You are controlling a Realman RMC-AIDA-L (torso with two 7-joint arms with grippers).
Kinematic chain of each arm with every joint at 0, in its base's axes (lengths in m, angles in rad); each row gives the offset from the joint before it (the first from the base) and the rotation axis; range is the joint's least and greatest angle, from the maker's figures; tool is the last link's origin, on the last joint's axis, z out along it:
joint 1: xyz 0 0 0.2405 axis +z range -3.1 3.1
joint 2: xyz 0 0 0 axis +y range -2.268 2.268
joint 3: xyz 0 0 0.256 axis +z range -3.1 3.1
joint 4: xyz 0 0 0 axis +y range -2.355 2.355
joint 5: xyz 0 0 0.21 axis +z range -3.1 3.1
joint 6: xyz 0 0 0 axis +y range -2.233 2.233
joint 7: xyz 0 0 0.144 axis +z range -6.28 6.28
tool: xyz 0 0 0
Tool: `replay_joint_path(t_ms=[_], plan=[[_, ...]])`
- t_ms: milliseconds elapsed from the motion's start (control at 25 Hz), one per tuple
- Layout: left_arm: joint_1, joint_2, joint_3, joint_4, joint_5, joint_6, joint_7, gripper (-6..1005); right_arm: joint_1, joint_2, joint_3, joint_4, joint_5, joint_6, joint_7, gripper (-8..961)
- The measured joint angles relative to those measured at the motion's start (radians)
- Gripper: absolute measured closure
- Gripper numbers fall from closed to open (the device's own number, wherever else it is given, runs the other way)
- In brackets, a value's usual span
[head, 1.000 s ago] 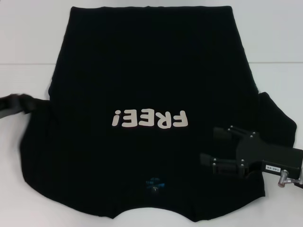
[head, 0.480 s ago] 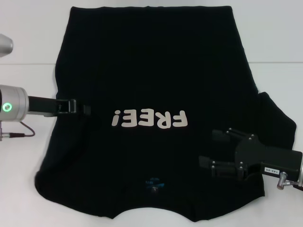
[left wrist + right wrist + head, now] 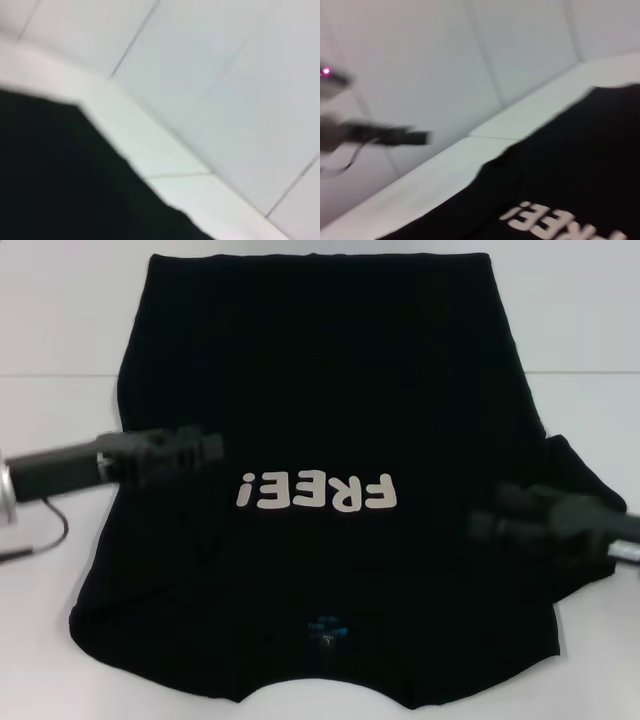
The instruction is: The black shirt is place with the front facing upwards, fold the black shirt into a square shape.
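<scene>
The black shirt (image 3: 320, 390) lies flat on the white table, collar and blue neck label (image 3: 327, 625) toward me, white "FREE!" lettering (image 3: 318, 492) facing up. Its left side is drawn in over the body. The right sleeve (image 3: 585, 480) still sticks out. My left gripper (image 3: 205, 448) hovers over the shirt's left part, beside the lettering. My right gripper (image 3: 485, 525) is over the shirt's right part, near the sleeve. Both are blurred by motion. The shirt also shows in the left wrist view (image 3: 60, 180) and in the right wrist view (image 3: 570, 185).
The white table (image 3: 50, 330) shows bare on both sides of the shirt. A thin cable (image 3: 45, 530) hangs from my left arm. A white tiled wall (image 3: 445, 60) stands behind the table. My left arm (image 3: 385, 134) shows far off in the right wrist view.
My left arm has swung in from the left edge over the shirt, and the left side now lies in over the body. My right gripper has lifted and moved slightly away from me.
</scene>
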Motion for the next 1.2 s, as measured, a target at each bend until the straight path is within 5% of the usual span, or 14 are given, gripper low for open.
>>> replay_joint_path(t_ms=[360, 520, 720, 1200], plan=[[0.116, -0.044, 0.022, -0.032, -0.003, 0.106, 0.398, 313, 0.014, -0.142, 0.000, -0.236, -0.234, -0.022, 0.765, 9], [0.139, -0.057, 0.047, -0.042, 0.030, 0.090, 0.459, 176, 0.034, -0.180, 0.006, -0.267, -0.348, -0.015, 0.952, 9], [0.143, -0.065, 0.048, -0.043, 0.078, 0.061, 0.478, 63, 0.074, -0.179, 0.007, -0.275, -0.522, 0.058, 1.024, 9], [0.142, -0.060, 0.043, -0.045, 0.080, 0.062, 0.481, 62, 0.171, -0.159, -0.030, -0.173, -0.632, 0.199, 1.061, 11]])
